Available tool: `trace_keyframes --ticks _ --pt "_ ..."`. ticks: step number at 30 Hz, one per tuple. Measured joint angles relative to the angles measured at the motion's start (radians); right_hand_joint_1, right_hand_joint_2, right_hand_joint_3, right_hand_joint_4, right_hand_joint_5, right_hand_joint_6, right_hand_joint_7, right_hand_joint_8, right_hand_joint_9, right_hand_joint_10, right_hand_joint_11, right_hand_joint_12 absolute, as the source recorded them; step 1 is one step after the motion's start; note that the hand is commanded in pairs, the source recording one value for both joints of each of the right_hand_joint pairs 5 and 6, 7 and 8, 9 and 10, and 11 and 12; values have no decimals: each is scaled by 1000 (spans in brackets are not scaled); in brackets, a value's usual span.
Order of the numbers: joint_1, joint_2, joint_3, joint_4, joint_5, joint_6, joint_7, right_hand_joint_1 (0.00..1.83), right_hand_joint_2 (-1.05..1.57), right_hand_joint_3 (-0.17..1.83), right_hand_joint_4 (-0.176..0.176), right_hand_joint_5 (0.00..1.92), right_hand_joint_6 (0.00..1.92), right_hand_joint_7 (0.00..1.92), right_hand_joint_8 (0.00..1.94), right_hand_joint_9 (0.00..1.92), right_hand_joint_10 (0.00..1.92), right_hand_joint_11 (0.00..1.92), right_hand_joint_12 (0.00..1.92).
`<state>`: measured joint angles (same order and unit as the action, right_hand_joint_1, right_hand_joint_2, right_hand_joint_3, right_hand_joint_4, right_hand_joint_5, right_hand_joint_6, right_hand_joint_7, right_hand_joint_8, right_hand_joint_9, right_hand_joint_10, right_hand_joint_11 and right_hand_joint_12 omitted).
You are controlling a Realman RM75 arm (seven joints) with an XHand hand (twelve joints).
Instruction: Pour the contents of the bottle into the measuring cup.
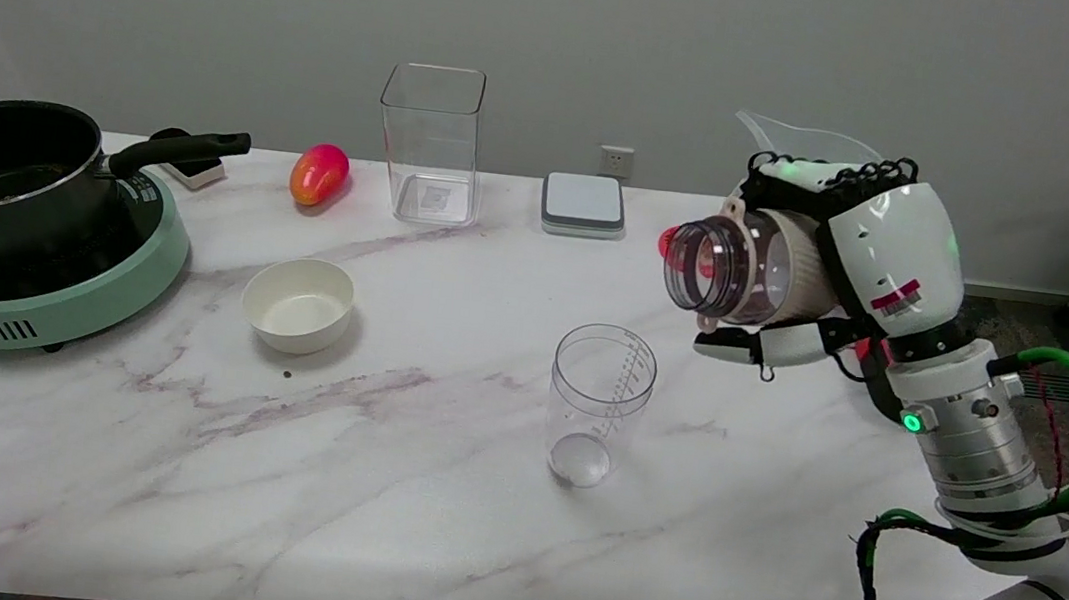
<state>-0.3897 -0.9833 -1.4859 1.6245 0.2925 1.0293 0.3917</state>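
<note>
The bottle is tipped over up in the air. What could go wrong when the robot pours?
The bottle lies on its side in the right hand, its open mouth up and to the right of the measuring cup, not above it. Tipped further here, the contents would likely land on the table. The cup's mouth looks narrow, so aim matters.

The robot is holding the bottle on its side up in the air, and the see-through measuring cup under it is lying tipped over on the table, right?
Not quite. The right hand does hold the bottle on its side in the air, but the head view shows the measuring cup standing upright on the table, not tipped over.
</note>
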Motion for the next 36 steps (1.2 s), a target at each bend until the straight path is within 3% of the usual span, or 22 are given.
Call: trace_keyframes --ticks 16,36 --pt "12 14 -10 -55 -121 68 -26 1213 1567 237 0 1856 1856 1831 1831 1582 1582 1373 1373" --pt "56 55 86 -39 -317 5 45 1251 1491 247 0 1873 1873 1807 1807 1549 1549 1357 1357"
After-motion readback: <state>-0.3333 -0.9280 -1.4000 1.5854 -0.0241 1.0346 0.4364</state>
